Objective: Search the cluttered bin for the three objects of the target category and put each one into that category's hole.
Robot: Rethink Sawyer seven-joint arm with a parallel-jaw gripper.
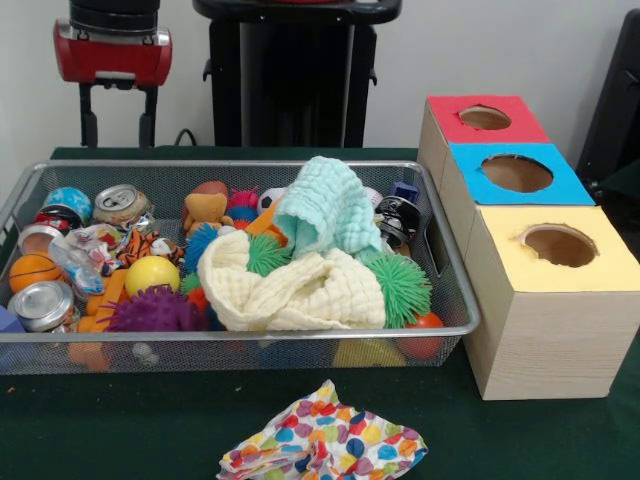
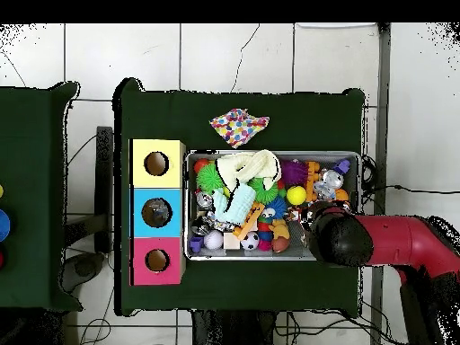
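Wire mesh bin on green desk, crowded with balls, cans and soft toys; three cloths present: mint cloth and cream cloth heaped in the bin, one multicoloured dotted cloth lying on the desk outside it. Three holed boxes alongside: red, blue, yellow. Pincer raised above the bin's left end, prongs apart and empty. Target category unclear; best begun by lifting the cloths aside to expose hidden items.

Cloths lie atop toys in the bin, beside the box.
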